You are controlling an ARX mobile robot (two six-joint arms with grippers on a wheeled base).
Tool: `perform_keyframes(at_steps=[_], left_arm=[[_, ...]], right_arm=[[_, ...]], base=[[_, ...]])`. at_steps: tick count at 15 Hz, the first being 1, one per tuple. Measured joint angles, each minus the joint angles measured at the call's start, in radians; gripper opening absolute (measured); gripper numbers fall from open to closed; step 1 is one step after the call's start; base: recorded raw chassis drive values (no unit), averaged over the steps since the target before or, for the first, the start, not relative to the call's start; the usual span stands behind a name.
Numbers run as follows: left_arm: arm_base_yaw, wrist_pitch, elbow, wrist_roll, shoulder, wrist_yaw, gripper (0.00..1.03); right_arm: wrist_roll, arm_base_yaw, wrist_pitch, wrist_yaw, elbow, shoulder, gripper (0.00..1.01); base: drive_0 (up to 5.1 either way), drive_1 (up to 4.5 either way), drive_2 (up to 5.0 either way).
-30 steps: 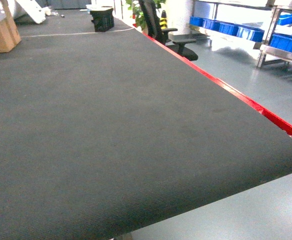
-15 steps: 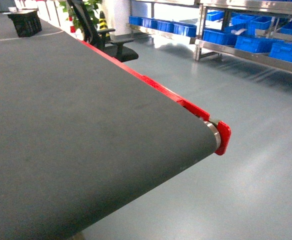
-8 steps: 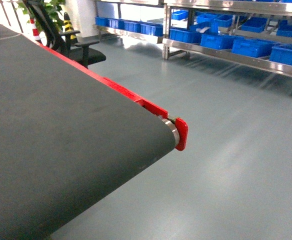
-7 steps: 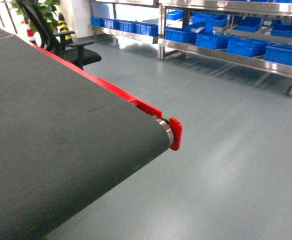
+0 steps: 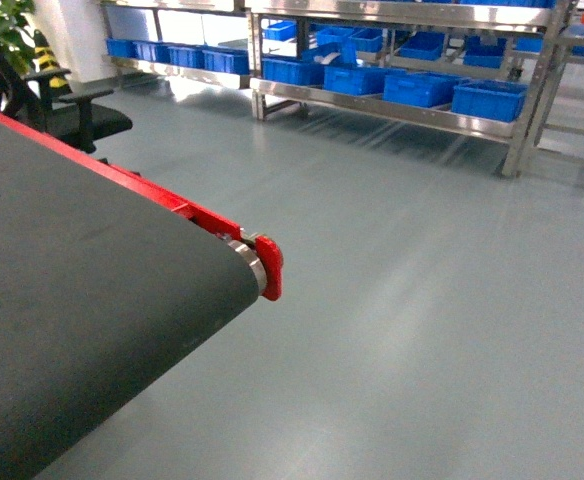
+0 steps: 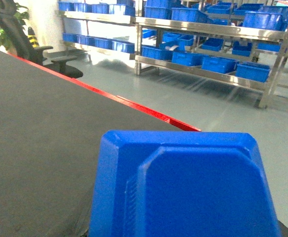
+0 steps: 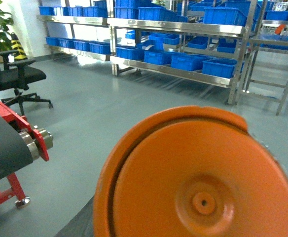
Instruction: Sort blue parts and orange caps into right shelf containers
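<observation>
Shelf containers [image 5: 487,98]: bright blue crates set in rows on the steel shelving [image 5: 392,108] across the floor [image 5: 422,300], well apart from the robot. Their long sides run along the shelves and their open tops face up, presumably so parts can be dropped in from above.
Conveyor surface [image 5: 72,300]: dark belt filling the left of the head view, edged by a red rail [image 5: 152,190] and ending at a roller with a red end plate [image 5: 270,266]. Nothing lies on the part in view.
Office chair [image 5: 77,105]: black, beyond the belt's far edge.
Blue part [image 6: 183,187]: fills the lower left wrist view, close under the camera, its flat stepped face turned towards the lens. Its long axis cannot be judged at this range.
Orange cap [image 7: 198,177]: round, its disc face and small centre hole towards the right wrist camera; likely carried that way for the trip to the shelves.
Left tool: hidden behind the part; it is clamped on it.
Right tool: likewise hidden behind the cap.
</observation>
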Motion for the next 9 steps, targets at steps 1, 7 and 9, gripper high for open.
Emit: perform_keyframes(at_steps=[1,7,9], left_arm=[[0.000,0.000,0.000,0.000,0.000,0.000,0.42],[0.000,0.000,0.000,0.000,0.000,0.000,0.42],[0.000,0.000,0.000,0.000,0.000,0.000,0.42]], right_arm=[[0.000,0.000,0.000,0.000,0.000,0.000,0.45],[0.000,0.000,0.000,0.000,0.000,0.000,0.45],[0.000,0.000,0.000,0.000,0.000,0.000,0.45]], base=[[-1.5,-1.49,-1.5],[-1.6,-1.57,-1.6],[-1.6,-1.60,-1.6]])
